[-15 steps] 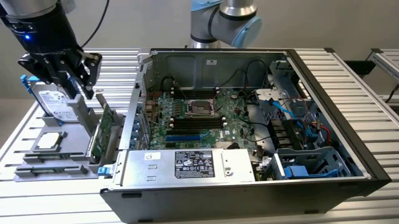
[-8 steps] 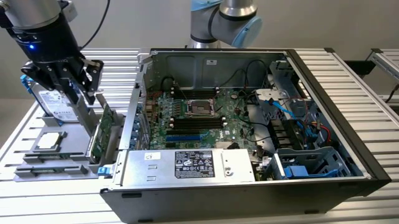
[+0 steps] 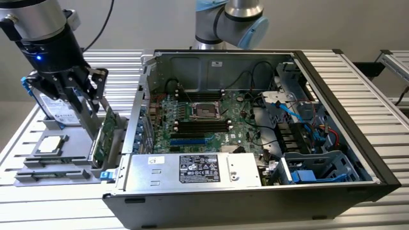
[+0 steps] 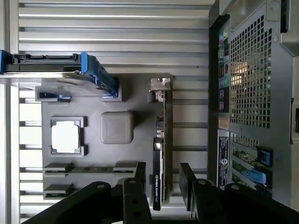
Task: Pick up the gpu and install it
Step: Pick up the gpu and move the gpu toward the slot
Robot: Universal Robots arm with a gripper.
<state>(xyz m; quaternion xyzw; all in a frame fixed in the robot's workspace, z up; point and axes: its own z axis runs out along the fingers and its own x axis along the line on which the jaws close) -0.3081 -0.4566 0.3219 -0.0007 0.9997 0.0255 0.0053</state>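
So, claw: one black gripper (image 3: 89, 106), released and holding nothing. Its two fingers (image 4: 187, 186) are spread wide, one on either side of the gpu, with a gap showing on each side.
Gpu, place: one gpu (image 4: 160, 154), standing on its edge in a slot of the tray (image 4: 135, 154), on the side nearest the computer case (image 3: 332, 191).
Gpu, heading: the long axis runs alongside the case wall. The bracket (image 4: 160, 86) is on the end toward the hard drive's end of the tray.
Gpu, make: a thin flat card with a green circuit face in the exterior view, a dark top edge, and a silver metal bracket.
Tray: one grey, matte, moulded holder with slots and pockets.
Tray load: one hard drive (image 4: 56, 70), silver in a blue frame; one processor chip (image 4: 65, 137), square and silver; one square block (image 4: 117, 127), grey with rounded corners; two memory sticks (image 4: 88, 168), thin and lying in slots.
Case: one open black tower lying on its side, with a green motherboard (image 3: 191, 129) and a silver labelled power supply (image 3: 191, 168) inside.
Table (image 3: 357, 86): ribbed aluminium slats.
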